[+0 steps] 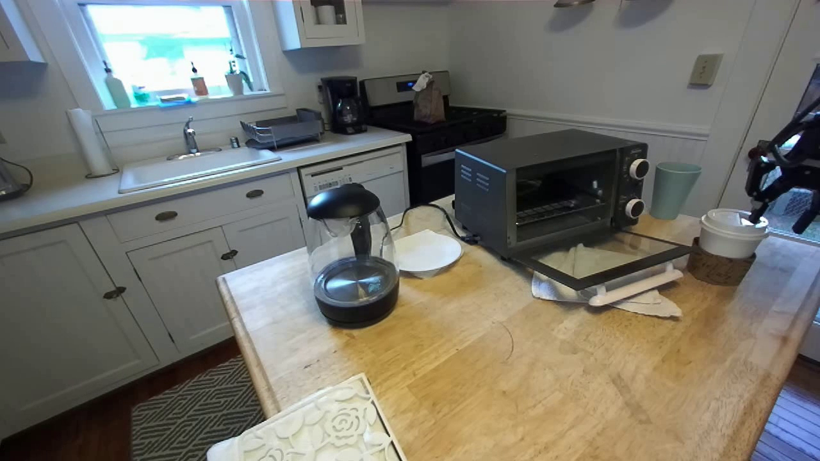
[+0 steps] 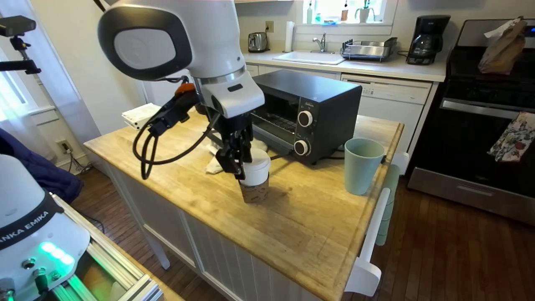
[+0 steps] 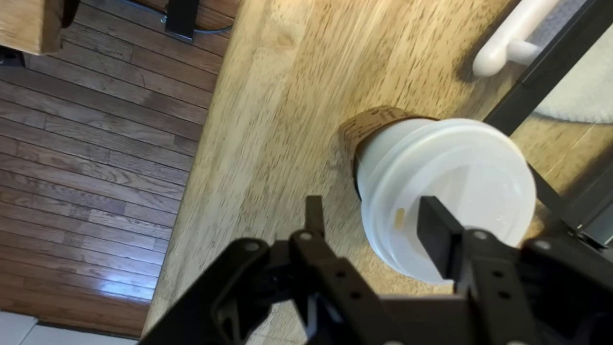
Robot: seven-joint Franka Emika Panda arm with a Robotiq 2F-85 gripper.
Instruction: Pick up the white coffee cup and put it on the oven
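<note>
Your fingers (image 3: 439,235), foremost in the wrist view, stood spread; one visually overlapped the white coffee cup (image 3: 457,172), though contact was unclear. Upright on the desk (image 3: 258,158), near the oven (image 2: 317,121), the cup lay mostly right of their gap in that view.

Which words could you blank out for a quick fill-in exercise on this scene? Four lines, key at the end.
1. The oven has ____ round white knobs.
2. Its glass door is folded ____, not up.
3. The low band around the cup is coloured ____.
4. In the wrist view, the end effector is ____, not shut.
Missing words: two; down; brown; open.
</note>
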